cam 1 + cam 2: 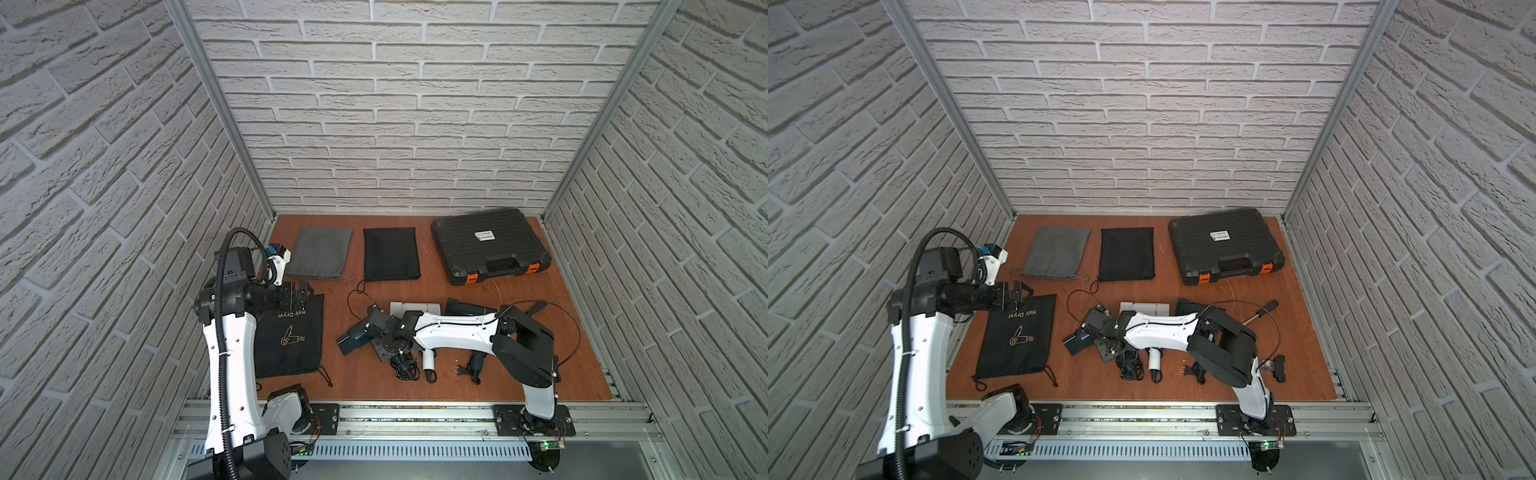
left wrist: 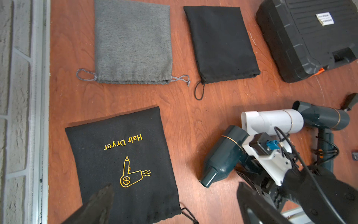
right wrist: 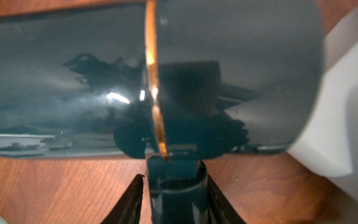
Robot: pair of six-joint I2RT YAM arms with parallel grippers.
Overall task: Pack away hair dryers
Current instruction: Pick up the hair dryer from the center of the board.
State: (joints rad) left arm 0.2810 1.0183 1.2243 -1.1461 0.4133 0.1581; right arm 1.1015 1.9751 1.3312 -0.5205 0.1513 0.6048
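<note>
Nearest me, black cords (image 1: 405, 368) lie tangled on the wooden surface (image 1: 365, 386). To my left lies a printed black pouch (image 1: 291, 340) marked "Hair Dryer". My left claw (image 1: 301, 291) hangs over its far end with its jaws spread wide and nothing between them. Toward the middle, my right claw (image 3: 174, 174) straddles the handle of a dark teal dryer (image 1: 351, 338) that lies on its side. In the right wrist view one finger (image 3: 213, 190) sits against the handle, while a sliver of wood shows between the other finger and the handle, so I read the jaws as not yet clamped. Just beyond that dryer lies the white dryer (image 2: 275, 122), its barrel touching the teal one. A second teal dryer (image 2: 325, 120) lies against the white barrel's other end, mostly hidden under my right arm in both top views. Along the far edge, from left to right, lie a grey pouch (image 1: 318, 251), a plain black pouch (image 1: 390, 253) and a closed black hard case (image 1: 490, 245) with orange latches.
</note>
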